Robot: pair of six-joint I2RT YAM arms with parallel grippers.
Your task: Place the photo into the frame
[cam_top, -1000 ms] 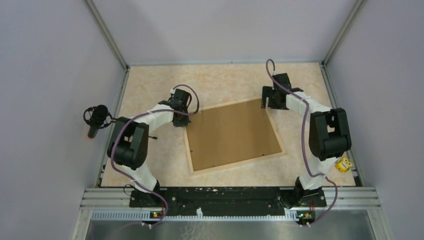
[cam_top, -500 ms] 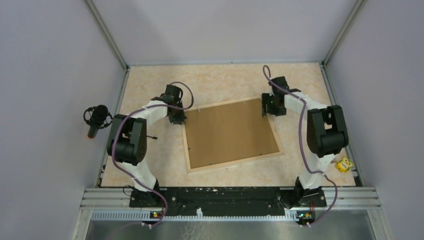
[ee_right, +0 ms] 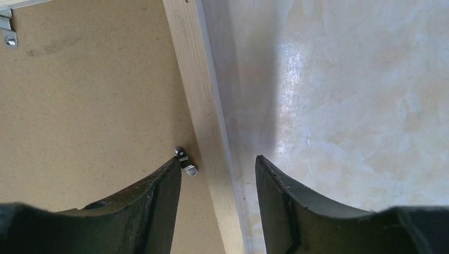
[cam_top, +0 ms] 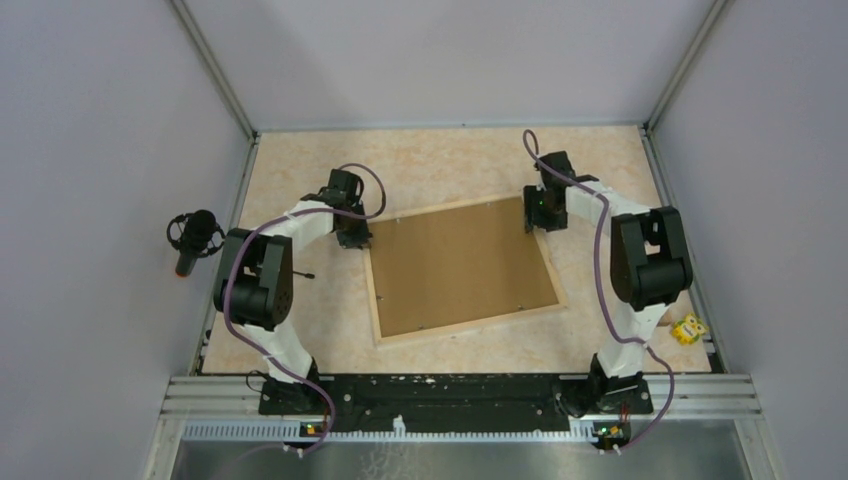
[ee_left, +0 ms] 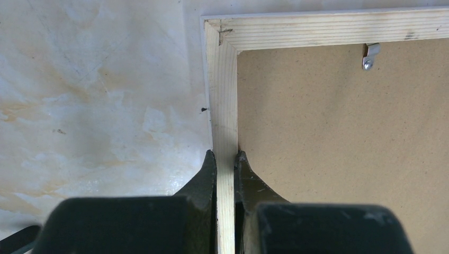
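Frame (ee_left: 224, 106): thin pale wooden strips with visible grain and a mitred corner; lay back-up mid-table, skewed to the table's edges.
Backing board (cam_top: 460, 265): flat matte brown rectangle filling the frame (small bent metal clip (ee_right: 186, 161) at its rim).
Left gripper (ee_left: 226, 159): clenched on the frame's left strip, near its far corner.
Right gripper (ee_right: 218, 161): jaws parted, straddling the right strip.
Table (cam_top: 440, 165): glossy cream, marbled.

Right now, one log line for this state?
left gripper: shut on frame left strip | right gripper: open, straddling right strip, not touching | frame: flat, back up, backing board in | photo: not visible
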